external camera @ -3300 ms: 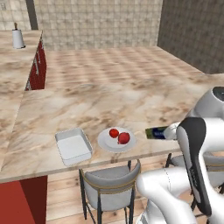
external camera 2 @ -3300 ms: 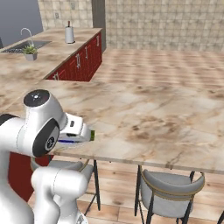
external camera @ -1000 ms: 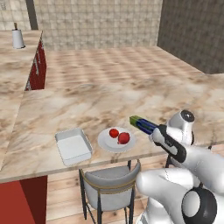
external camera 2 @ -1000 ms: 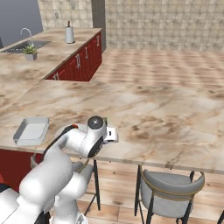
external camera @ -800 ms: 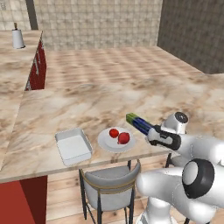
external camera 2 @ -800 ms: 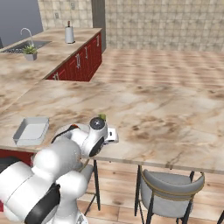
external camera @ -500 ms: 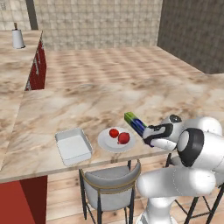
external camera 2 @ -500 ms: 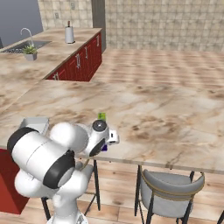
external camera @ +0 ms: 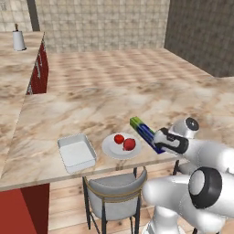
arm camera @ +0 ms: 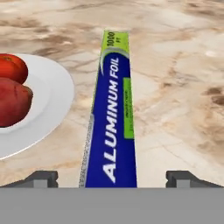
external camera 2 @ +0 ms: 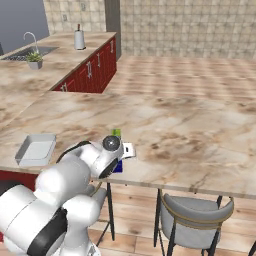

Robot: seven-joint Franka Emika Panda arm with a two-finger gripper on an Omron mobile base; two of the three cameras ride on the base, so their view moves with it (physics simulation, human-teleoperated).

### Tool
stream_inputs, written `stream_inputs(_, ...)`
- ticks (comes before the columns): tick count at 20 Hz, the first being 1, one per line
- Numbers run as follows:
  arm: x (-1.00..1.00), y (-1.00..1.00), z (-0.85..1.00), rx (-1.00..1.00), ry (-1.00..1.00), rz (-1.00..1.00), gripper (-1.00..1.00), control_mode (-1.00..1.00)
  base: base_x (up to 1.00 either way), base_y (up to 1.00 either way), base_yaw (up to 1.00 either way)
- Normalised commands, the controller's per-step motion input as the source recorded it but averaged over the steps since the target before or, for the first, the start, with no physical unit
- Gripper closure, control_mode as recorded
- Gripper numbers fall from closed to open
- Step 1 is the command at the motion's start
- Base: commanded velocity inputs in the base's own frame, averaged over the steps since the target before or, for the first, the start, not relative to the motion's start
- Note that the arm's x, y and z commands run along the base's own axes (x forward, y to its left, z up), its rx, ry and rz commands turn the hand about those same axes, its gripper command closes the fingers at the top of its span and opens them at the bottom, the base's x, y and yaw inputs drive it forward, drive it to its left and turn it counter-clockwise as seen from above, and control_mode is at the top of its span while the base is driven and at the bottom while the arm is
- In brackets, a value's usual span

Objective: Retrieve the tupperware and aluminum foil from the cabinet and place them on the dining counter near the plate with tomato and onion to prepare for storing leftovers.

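The aluminum foil [arm camera: 111,118] lies flat on the dining counter [external camera: 91,105], just beside the plate [external camera: 119,148] that carries the tomato [external camera: 119,139] and onion [external camera: 129,144], with the tupperware [external camera: 77,152] on the plate's far side. The gripper [arm camera: 111,179] stands wide, its fingertips [arm camera: 43,178] well clear of the carton on either side and holding nothing (its near end looks to sit between them, though the bottom of the hand view hides that part). The carton is probably light and stiff, with smooth printed faces that could slip; a pinch across its narrow width, near the middle of its length, should keep it from tipping. Both items now appear placed near the plate.
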Motion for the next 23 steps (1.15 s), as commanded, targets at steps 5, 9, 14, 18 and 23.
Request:
stream_inputs(5, -0.35, 0.04, 1.0, -0.1, -0.15, 0.12, -1.0, -1.0, 0.0, 0.0, 0.0)
stream_inputs(9, -0.55, 0.15, 1.0, -0.14, -0.04, 0.11, -1.0, -1.0, 0.0, 0.0, 0.0)
stream_inputs(14, -0.75, 0.41, 1.0, -0.2, 0.0, 0.11, -1.0, -1.0, 0.0, 0.0, 0.0)
stream_inputs(18, -0.64, 0.55, 1.0, -0.21, 0.0, 0.15, -1.0, -1.0, 0.0, 0.0, 0.0)
stream_inputs(23, -0.6, 0.64, 1.0, -0.23, -0.09, 0.13, -1.0, -1.0, 0.0, 0.0, 0.0)
